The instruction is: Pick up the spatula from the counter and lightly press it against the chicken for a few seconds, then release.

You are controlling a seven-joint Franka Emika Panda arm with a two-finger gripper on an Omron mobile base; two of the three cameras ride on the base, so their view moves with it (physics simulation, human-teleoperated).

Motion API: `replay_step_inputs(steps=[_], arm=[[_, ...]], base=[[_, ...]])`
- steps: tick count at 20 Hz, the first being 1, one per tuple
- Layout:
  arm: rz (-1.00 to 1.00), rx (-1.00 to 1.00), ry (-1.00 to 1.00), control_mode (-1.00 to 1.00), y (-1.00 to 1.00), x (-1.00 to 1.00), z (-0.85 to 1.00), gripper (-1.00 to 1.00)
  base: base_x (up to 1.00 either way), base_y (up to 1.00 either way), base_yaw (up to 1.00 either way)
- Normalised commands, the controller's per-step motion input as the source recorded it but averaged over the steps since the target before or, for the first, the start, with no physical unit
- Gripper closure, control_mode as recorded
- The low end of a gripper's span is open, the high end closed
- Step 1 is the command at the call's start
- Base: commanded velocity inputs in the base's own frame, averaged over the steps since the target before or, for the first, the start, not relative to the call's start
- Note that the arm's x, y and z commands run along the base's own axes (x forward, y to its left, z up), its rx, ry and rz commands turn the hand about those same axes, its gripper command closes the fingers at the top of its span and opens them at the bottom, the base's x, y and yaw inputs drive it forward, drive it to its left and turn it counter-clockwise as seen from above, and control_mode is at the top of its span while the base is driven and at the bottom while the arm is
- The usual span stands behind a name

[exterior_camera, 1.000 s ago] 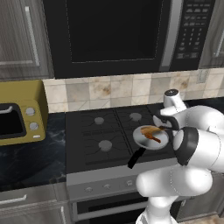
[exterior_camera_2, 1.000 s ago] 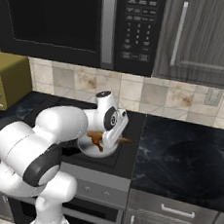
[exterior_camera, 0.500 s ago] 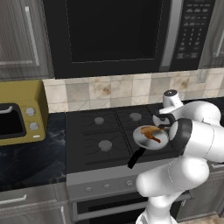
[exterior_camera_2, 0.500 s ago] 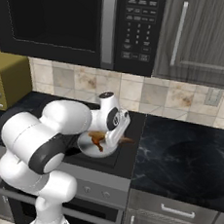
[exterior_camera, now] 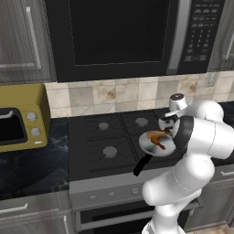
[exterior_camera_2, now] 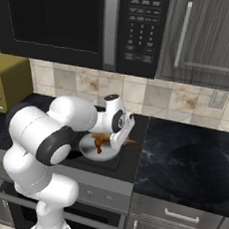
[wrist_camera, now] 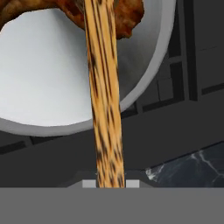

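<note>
A grey frying pan [exterior_camera: 150, 147] sits on the stove's front right burner, its dark handle [exterior_camera: 140, 166] pointing toward the front edge. A brown piece of chicken [exterior_camera: 156, 138] lies in it. My gripper [wrist_camera: 110, 183] is shut on the handle of a wooden spatula [wrist_camera: 105, 109]. The spatula runs up over the pan's rim [wrist_camera: 148, 83], and its far end lies on the chicken [wrist_camera: 129, 17]. From the right base view, the gripper [exterior_camera_2: 118, 139] hangs at the pan's [exterior_camera_2: 89, 150] right edge, the spatula [exterior_camera_2: 130, 142] sticking out beside it and the chicken [exterior_camera_2: 101, 141] just to its left.
The black stove top [exterior_camera: 98, 137] has other bare burners. A yellow toaster oven [exterior_camera: 18, 121] stands on the left counter. A black microwave [exterior_camera: 123, 32] hangs above. Dark marble counter [exterior_camera_2: 192, 159] stretches to the right of the stove.
The arm's elbow has shifted a little. The hand and the spatula have shifted slightly too; the pan keeps its place.
</note>
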Motion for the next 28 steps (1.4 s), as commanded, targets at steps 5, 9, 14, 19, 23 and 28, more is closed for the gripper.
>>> replay_step_inputs(steps=[5, 9, 14, 19, 23, 28], arm=[[0.0, 0.0, 0.0, -1.0, -0.04, 0.0, -0.07, 1.0], [0.0, 0.0, 0.0, -1.0, -0.07, -0.02, -0.13, 1.0], [0.01, -0.01, 0.0, -1.0, -0.09, -0.1, -0.16, 1.0], [0.01, -0.01, 0.0, -1.0, -0.06, -0.11, -0.17, 1.0], [0.02, 0.0, 0.0, -1.0, -0.05, -0.17, -0.08, 1.0], [0.01, 0.0, 0.0, -1.0, 0.0, -0.18, -0.06, 1.0]], base=[[0.0, 0.0, 0.0], [0.0, 0.0, 0.0], [0.0, 0.0, 0.0], [0.0, 0.0, 0.0], [0.0, 0.0, 0.0], [0.0, 0.0, 0.0]])
